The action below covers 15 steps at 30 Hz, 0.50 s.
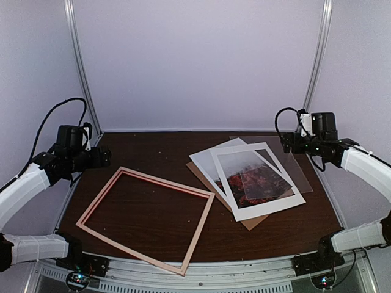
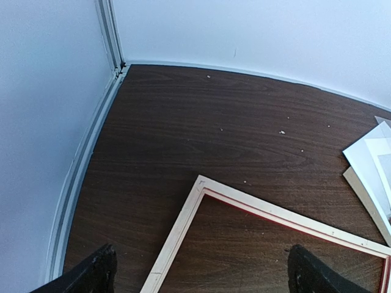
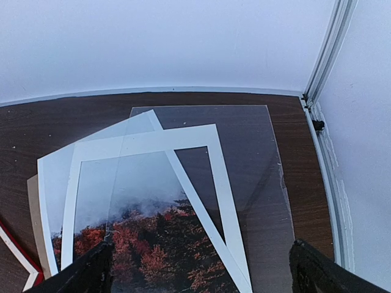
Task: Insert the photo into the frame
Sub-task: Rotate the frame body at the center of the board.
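frame: face-down on tabletop | photo: right of frame, slightly farther, under white mat and clear sheet | handling: thin, light, floppy, creases easily; judged best uncovered first, then pinched at an edge | left fingers, right fingers: spread, empty, beyond frame

left tool and right tool wide open

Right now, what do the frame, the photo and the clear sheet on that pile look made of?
Frame: looks like wood. The pale bare back faces up, with red paint along the inner edge.
Photo: paper print with a thin white border; finish hard to judge.
Clear sheet: transparent glazing, glass or acrylic, can't tell which. The table grain shows through it, with faint glare.
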Each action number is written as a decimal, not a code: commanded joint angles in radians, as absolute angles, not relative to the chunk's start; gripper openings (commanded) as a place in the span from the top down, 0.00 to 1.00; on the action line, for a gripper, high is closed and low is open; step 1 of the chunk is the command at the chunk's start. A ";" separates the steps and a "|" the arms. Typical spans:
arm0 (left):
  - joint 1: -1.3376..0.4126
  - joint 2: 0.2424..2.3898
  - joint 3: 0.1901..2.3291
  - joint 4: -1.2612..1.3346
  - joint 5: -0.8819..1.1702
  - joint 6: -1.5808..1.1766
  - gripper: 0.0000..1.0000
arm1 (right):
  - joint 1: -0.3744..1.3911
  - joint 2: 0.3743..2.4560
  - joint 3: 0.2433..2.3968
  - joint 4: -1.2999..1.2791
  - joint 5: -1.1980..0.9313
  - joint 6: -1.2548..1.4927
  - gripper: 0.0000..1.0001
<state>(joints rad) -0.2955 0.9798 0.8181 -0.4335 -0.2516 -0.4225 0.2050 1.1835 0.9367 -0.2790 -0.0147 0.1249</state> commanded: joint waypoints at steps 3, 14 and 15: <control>-0.301 0.977 0.807 -0.393 -0.264 -0.441 0.02 | 0.213 1.157 0.918 -0.254 -0.008 0.107 0.00; -0.301 0.997 0.808 -0.432 -0.285 -0.472 0.02 | 0.241 1.197 0.962 -0.310 0.027 0.106 0.00; -0.301 1.003 0.807 -0.445 -0.292 -0.484 0.02 | 0.248 1.204 0.970 -0.322 0.031 0.103 0.00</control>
